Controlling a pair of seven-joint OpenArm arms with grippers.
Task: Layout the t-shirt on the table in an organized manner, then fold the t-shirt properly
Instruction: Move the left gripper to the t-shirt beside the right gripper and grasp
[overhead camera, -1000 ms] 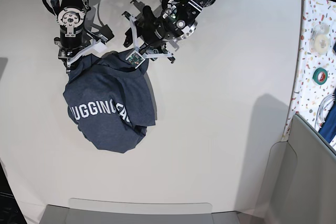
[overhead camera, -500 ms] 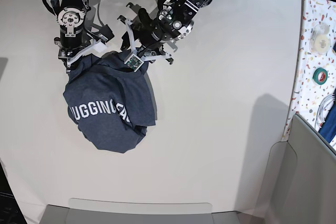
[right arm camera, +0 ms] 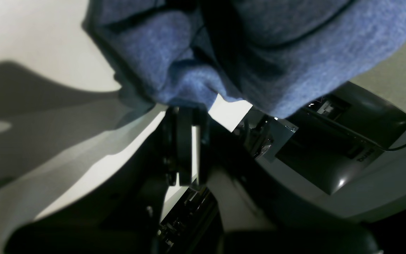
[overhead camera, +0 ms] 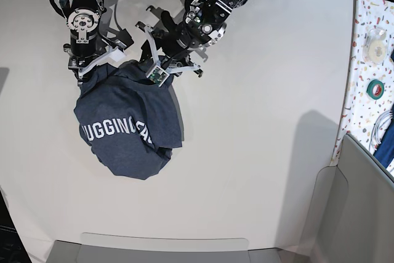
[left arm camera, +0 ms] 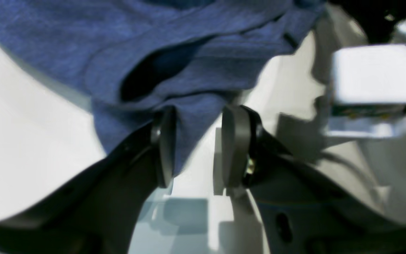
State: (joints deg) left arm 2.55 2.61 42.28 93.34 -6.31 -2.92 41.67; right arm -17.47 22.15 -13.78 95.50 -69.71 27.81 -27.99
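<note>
The t-shirt (overhead camera: 126, 124) lies bunched in a rounded heap on the white table (overhead camera: 258, 90), white lettering facing up. At the heap's top left corner my right gripper (overhead camera: 85, 73) is shut on the cloth; the right wrist view shows blue fabric (right arm camera: 189, 81) pinched at the closed fingertips (right arm camera: 185, 116). My left gripper (overhead camera: 146, 67) sits at the heap's top right edge. In the left wrist view it (left arm camera: 199, 120) is open, with a hanging fold of the shirt (left arm camera: 192, 116) between its pads, touching the left pad (left arm camera: 164, 148) and apart from the right one.
A speckled strip (overhead camera: 363, 16) along the right edge carries a green tape roll (overhead camera: 375, 89) and a clear one (overhead camera: 373, 44). A grey bin (overhead camera: 363, 207) stands at the lower right, and a grey panel (overhead camera: 166, 250) runs along the front edge.
My left arm has shifted a little to the left, bringing its open gripper onto the shirt's top right edge. The right arm and the shirt heap have not moved.
</note>
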